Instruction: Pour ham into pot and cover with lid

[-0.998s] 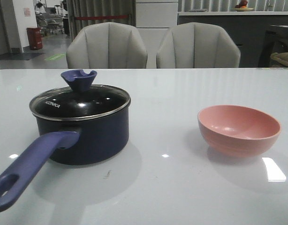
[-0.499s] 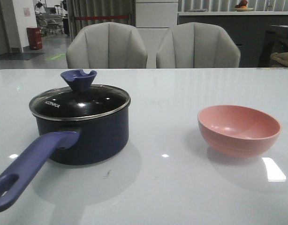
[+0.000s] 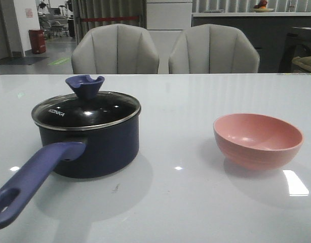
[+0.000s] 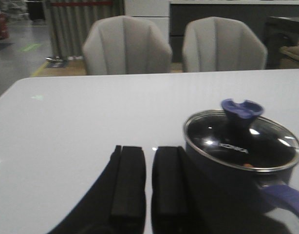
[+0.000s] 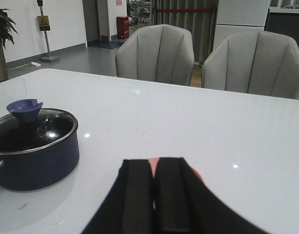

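over on the left half of the glossy white table (image 3: pixel 196 202) sits the dark navy round saucepan (image 3: pixel 94 152), its long purple-blue handle (image 3: pixel 31 177) with the hole at its end reaching toward the near left corner. resting flat on the pot's rim is the round dark glass lid with the shiny metal rim (image 3: pixel 84 112), its blue flared knob (image 3: pixel 84 86) upright and the white "konka" lettering showing near its left edge. well apart to the right stands the pink round bowl (image 3: pixel 258 139), upright – the part of its inside that shows in the front view is bare, with no ham chunks to be seen there, and the glass of the lid is too dark to tell what lies in the pot. neither arm appears in the front view. in the left wrist view the left gripper (image 4: pixel 148 187) hangs low beside the pot, its two black fingers (image 4: pixel 127 185) parallel with a narrow gap between them and nothing held. in the right wrist view the right gripper (image 5: pixel 155 195) stands in front of the pink bowl, a sliver of pink showing through the thin slit between its black fingers (image 5: pixel 137 195) – nearly together, empty. two grey padded chairs (image 3: pixel 115 50) stand behind the table.
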